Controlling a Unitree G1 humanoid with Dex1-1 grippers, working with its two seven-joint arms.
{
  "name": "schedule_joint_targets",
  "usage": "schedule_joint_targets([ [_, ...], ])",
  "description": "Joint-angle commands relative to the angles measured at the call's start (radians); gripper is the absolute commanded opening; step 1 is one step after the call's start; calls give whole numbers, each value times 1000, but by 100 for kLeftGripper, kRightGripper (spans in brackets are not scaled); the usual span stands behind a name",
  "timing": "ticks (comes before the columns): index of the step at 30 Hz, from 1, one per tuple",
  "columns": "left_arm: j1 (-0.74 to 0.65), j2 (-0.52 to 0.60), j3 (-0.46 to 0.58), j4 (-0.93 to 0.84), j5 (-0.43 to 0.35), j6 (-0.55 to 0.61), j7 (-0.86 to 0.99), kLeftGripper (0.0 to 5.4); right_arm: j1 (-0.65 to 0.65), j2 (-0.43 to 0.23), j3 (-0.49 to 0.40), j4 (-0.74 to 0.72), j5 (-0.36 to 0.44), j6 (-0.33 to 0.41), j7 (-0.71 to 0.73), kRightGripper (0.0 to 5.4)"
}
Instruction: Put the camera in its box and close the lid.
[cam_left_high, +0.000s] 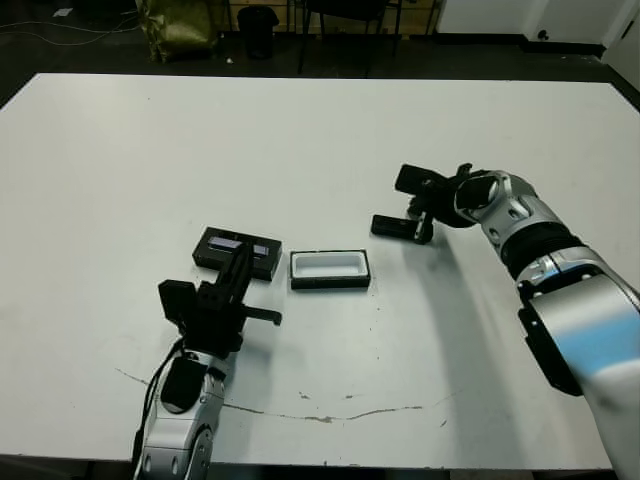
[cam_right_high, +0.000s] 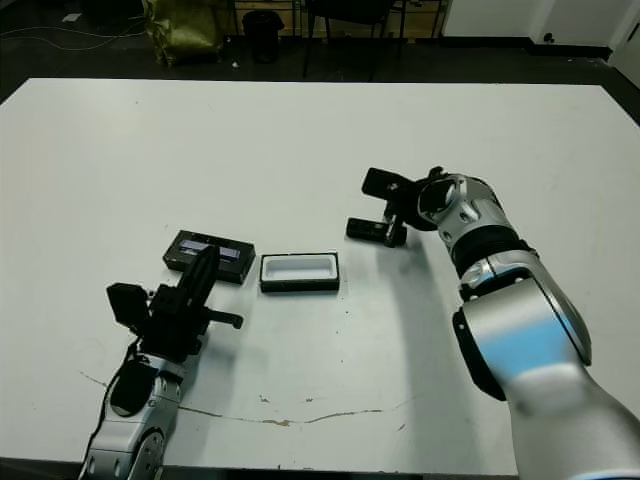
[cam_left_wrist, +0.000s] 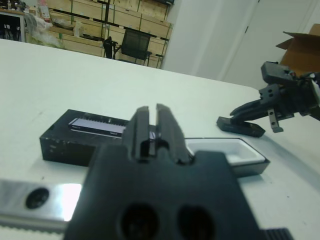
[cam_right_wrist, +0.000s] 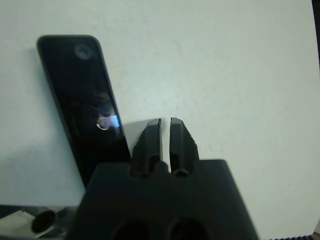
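Left arm: rises from the near edge of the table, forearm silver, wrist black.
Left tool (cam_left_high: 243, 262): aimed forward and away from the robot, its two fingers (cam_left_wrist: 141, 122) pressed nearly together with only a thin slit between them, holding nothing.
Right arm: reaches in from the right, bent at the elbow, silver shell with a black band at the wrist.
Right tool (cam_left_high: 425, 232): pointing down at the table, its fingers (cam_right_wrist: 152, 137) drawn together, nothing between them.

Glossy black camera (cam_right_wrist: 82, 100), matt black lid (cam_left_high: 237, 252) with glossy window strip, white-lined box (cam_left_high: 330, 269), smooth white table (cam_left_high: 300, 140)
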Motion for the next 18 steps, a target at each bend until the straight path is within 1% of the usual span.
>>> schedule_joint_targets([
  [1, 11, 8, 4, 15, 12, 2, 7, 2, 29, -22, -1, -13, 10, -6, 37, 0],
  [6, 14, 2, 5, 11, 8, 7, 11, 2, 62, -49, -8, -54, 29, -40, 68, 0],
  [11, 11, 4, 10, 33, -3, -16, -5, 2, 95, -80, -9, -106, 48, -29, 122, 0],
  [13, 10, 4, 9, 35, -3, -16, -4, 2, 114, -95, -3, -140, 44, -38, 132, 0],
  [16, 12, 2, 8, 33, 0, -15, 1, 2, 146, -118, -11, -184, 61, -50, 165, 0],
  [18, 12, 4, 8, 32, 3, -20, 0, 2, 165, -129, -19, -204, 77, -45, 184, 0],
])
